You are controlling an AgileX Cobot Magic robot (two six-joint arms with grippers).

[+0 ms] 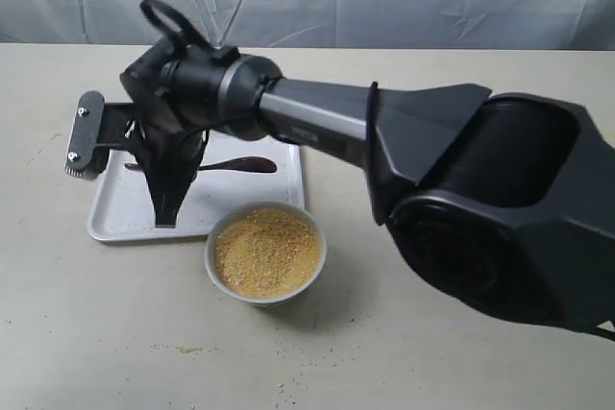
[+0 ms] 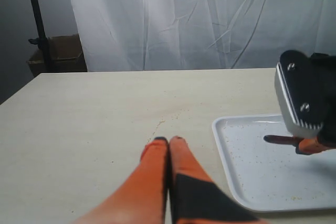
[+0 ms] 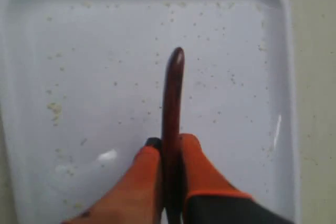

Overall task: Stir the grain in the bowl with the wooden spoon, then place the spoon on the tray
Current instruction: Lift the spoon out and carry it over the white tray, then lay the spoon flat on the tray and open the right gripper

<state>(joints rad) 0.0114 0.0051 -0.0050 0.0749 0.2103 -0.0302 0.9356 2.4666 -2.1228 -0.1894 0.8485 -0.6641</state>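
The dark wooden spoon (image 1: 248,165) hovers low and level over the white tray (image 1: 120,213). My right gripper (image 1: 165,218) has reached across to the left and is shut on the spoon's handle. In the right wrist view the spoon (image 3: 173,87) runs out from between the orange fingers of that gripper (image 3: 168,142), above the speckled tray (image 3: 79,77). The white bowl (image 1: 210,254) stands just in front of the tray, holding a mound of yellow grain (image 1: 267,252). My left gripper (image 2: 169,140) is shut on nothing above bare table, left of the tray (image 2: 252,171). It does not show in the exterior view.
Loose grain crumbs lie on the table in front of the bowl (image 1: 288,381) and on the tray floor. The right arm's large dark body (image 1: 480,208) fills the right of the exterior view. A white curtain hangs behind the table. The spoon's handle end (image 2: 275,139) pokes out under the right gripper's head.
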